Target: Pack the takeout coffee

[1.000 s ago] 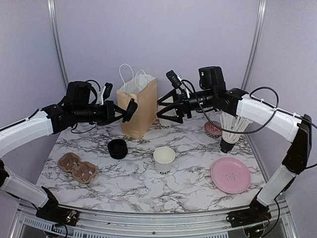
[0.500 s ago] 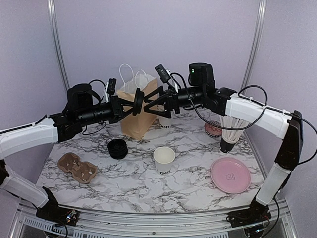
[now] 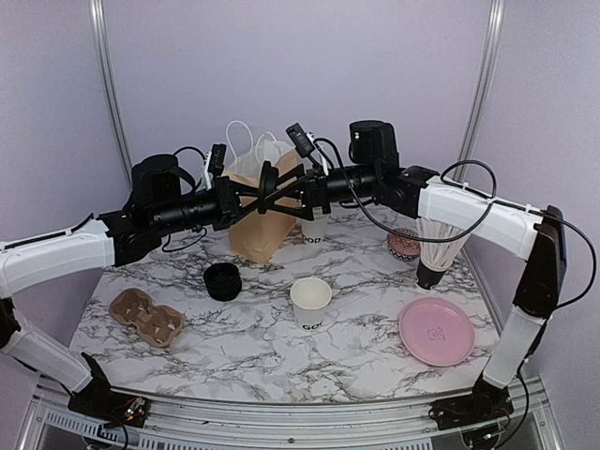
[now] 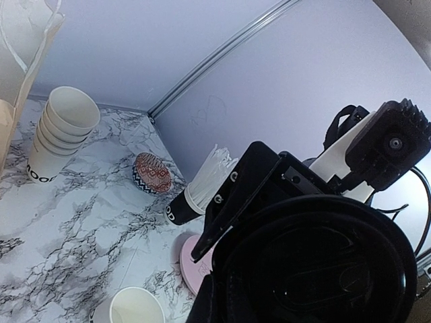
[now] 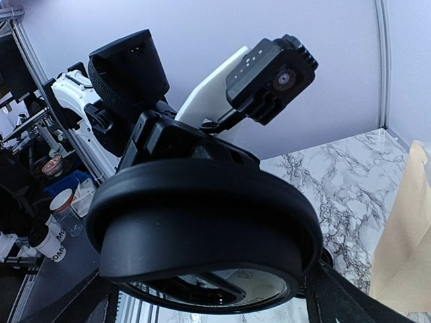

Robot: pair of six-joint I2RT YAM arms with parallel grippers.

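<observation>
The left gripper [image 3: 255, 194] is clenched on a black lid [image 3: 268, 178], held up above the desk [image 3: 253, 347] in front of the brown paper bag [image 3: 267, 220] at the far edge. The right gripper [image 3: 284, 194] meets it from the other side, its fingers spread wide to either side of the lid; whether they touch it cannot be told.

The coffee cup [image 3: 310, 302] stands lidless near the middle of the desk, lettering on its side. A stack of loose lids [image 3: 223, 280] sits to its left, and a cardboard cup carrier [image 3: 145, 316] near the left edge.

A black cup [image 3: 428, 278] by the right edge holds a fan of white sticks, with a pink plate [image 3: 436, 331] in front of it.

The left wrist view looks into the nested cup stack [image 4: 57, 131] beside the bag, which the top view half hides. Both wrist views are partly filled by the lid.
</observation>
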